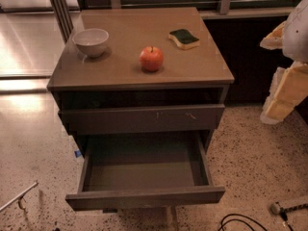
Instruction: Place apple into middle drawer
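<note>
The red-orange apple (151, 59) stands on the brown cabinet top (125, 73), near its middle. The middle drawer (144, 196) is pulled wide open below, and its dark tray is empty. Above it, the drawer front with pale scratches (142, 118) is pulled out a little. My gripper (281, 97), pale yellow and white, hangs at the right edge of the view. It is to the right of the cabinet, apart from the apple and holding nothing that I can see.
A white bowl (91, 41) stands at the top's left. A green-and-yellow sponge (184, 38) lies at its back right. A black cable (240, 221) and a metal tool (288, 207) lie on the speckled floor at the front right. A thin rod (17, 198) lies at the front left.
</note>
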Tool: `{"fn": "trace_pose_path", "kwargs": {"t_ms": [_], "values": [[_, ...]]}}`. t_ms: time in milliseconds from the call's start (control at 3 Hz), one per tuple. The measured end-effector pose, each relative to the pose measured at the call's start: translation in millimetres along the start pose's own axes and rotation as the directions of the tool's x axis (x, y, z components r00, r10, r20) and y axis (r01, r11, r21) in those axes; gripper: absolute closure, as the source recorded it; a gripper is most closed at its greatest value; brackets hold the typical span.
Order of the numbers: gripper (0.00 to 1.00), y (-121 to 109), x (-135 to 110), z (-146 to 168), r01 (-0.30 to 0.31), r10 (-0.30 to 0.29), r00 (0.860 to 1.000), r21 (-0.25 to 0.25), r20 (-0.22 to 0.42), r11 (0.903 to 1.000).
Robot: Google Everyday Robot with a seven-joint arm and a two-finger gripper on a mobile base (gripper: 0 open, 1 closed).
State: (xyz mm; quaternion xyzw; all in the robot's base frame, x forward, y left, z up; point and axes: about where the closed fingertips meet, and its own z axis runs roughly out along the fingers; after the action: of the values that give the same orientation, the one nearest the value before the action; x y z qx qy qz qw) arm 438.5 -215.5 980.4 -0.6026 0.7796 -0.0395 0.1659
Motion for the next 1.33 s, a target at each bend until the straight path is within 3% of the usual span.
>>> {"fn": "trace_pose_path", "kwargs": {"t_ms": [333, 667, 1000, 1333], "values": [[0.37, -16.7, -7.2, 2.9, -0.022, 0.02, 0.998, 0.044, 0.062, 0.9988], [0.61, -49.3, -28.1, 15.5, -0.05, 0.029, 0.979, 0.098, 0.202, 0.994], [0.84, -96.4, -67.1, 36.4, -0.063, 0.004, 0.943, 0.164, 0.334, 0.9844], [1.0, -106.9, -71.7, 37.7, -0.075, 0.003, 0.935, 0.191, 0.354, 0.9786]]}}
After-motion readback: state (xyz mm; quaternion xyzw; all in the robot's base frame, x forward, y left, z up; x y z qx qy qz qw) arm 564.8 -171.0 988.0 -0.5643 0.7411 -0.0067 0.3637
